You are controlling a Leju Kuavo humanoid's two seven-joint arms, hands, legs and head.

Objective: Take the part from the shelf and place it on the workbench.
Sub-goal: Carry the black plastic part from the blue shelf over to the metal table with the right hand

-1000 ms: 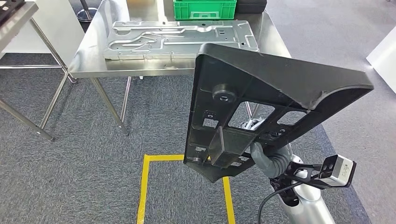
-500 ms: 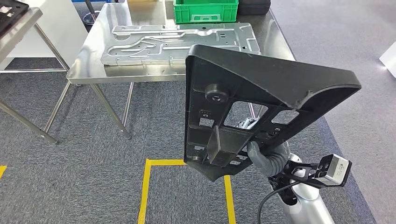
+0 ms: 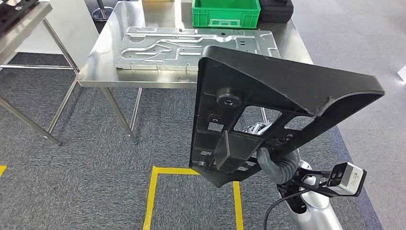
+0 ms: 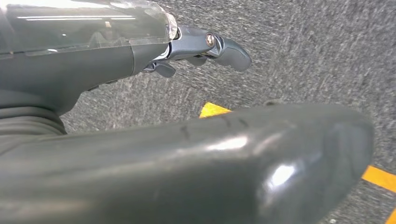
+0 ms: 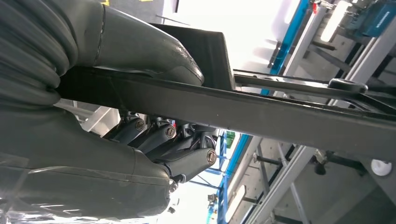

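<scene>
1. Far left of head view: corner of a second steel table (image 3: 19, 21) w/ a dark item on top, too cropped to ID.
2. Yellow tape outline (image 3: 153, 191) on the grey carpet, below & in front of the workbench.
3. Workbench (image 3: 103, 62): stainless top on thin legs, ahead of the robot. Large stamped sheet-metal plate (image 3: 191, 45) lies flat across the mid of the top, reaching close to its front edge.
4. Green crate (image 3: 226, 12) at the workbench's back edge, just behind the plate. A dark case (image 3: 276, 9) beside it toward the back right corner.
5. Part (image 3: 268, 100): big black plastic panel w/ ribs, cut-outs & a round boss, held in the air in front of the workbench's front right corner, tilted, not touching the top.
6. Right hand (image 3: 268, 160) grips the part midway along its lower right edge. Right wrist view: thumb (image 5: 154, 51) on one face of the part's bar, fingers (image 5: 187, 161) curled under the other face, clamped on it.
7. Left hand (image 4: 196, 44): left wrist view shows it over carpet & yellow tape, holding nothing; fingers look partly curled, thumb apart from them; can't tell more.
</scene>
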